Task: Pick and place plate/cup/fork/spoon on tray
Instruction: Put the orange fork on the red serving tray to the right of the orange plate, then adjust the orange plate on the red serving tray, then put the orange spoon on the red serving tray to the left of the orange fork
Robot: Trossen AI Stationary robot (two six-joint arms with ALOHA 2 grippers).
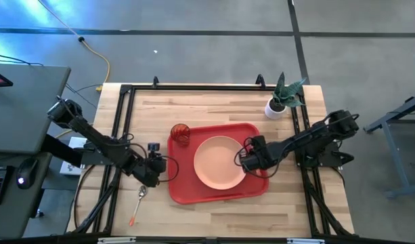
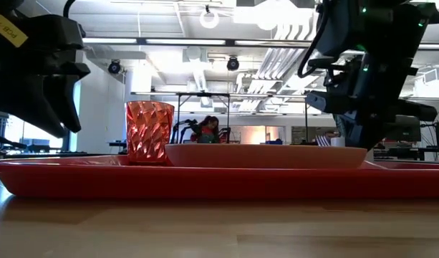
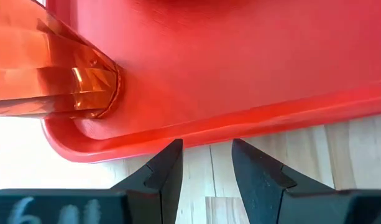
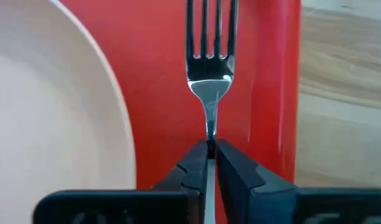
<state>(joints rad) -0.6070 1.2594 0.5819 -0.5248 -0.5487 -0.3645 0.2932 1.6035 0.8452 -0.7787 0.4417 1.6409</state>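
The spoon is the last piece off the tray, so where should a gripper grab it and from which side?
Grip the spoon on its thin orange handle, coming straight down from above. It lies flat on the bare table just off the tray's left edge, so only a top approach gets fingers on both sides. The left gripper is probably best placed.

Two dark jointed arms; black wedge-shaped fingers [image 3: 168, 171]; black cables.

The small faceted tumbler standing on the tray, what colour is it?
Translucent red-orange tumbler, clearest in the low view.
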